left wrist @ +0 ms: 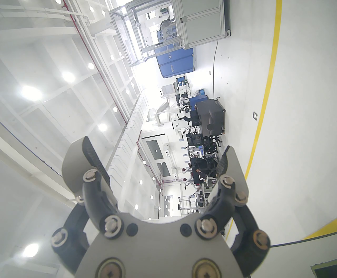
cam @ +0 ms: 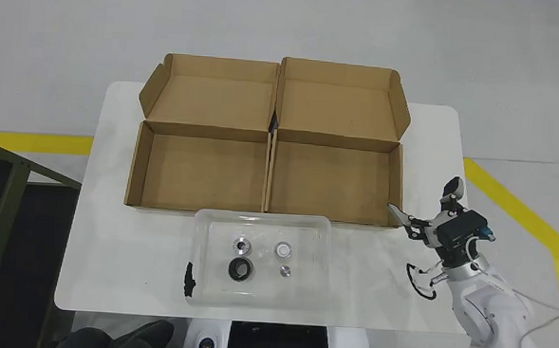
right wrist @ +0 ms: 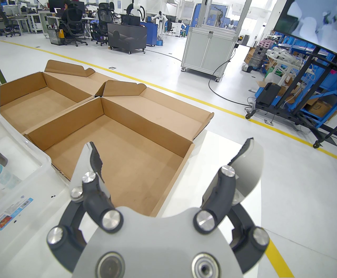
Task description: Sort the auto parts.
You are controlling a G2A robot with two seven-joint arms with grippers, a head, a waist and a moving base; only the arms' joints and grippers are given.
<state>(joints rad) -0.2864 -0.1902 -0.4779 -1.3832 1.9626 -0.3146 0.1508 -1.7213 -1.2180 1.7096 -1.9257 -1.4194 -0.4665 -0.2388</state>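
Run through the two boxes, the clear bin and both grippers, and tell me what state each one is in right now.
Left box: lid open, empty.
Right box: lid open, empty.
Clear bin: uncovered, holding four small parts.
Right gripper: jaws open, holding nothing.
Left gripper: jaws open, holding nothing.

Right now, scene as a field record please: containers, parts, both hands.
boxes: left open brown cardboard box and right open brown cardboard box, side by side, both empty
tray: clear plastic tray on white table, in front of boxes
parts: black ring, three small silvery round parts, all in tray
right hand: open, empty, beside right box's near corner
left hand: open, empty, aimed away from table
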